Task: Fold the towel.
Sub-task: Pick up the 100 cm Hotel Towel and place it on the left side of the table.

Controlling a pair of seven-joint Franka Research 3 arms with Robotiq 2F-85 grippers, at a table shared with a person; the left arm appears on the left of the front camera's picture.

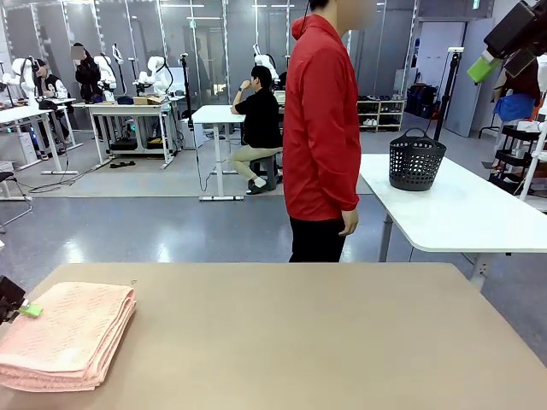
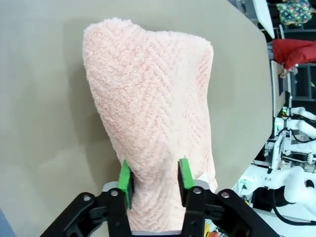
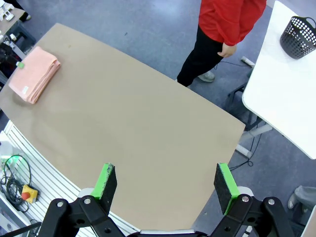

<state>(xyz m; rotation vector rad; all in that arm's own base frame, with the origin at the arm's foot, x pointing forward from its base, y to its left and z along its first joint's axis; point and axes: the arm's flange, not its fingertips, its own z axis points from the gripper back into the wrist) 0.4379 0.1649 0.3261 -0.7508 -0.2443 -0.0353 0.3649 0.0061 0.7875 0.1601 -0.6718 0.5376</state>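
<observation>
Left gripper (image 2: 154,183) straddling the near edge of the folded towel (image 2: 153,128), fingers (image 2: 124,183) loosened beside it, towel at the table's (image 1: 299,342) left corner, right gripper (image 3: 165,185) spread wide, empty, high above, person in red jacket (image 1: 320,120) beyond.

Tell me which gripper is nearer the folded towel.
Left. The left gripper sits at the towel, its green pads on either side of the near end. The right gripper hangs open high above the table, far from the towel.
</observation>
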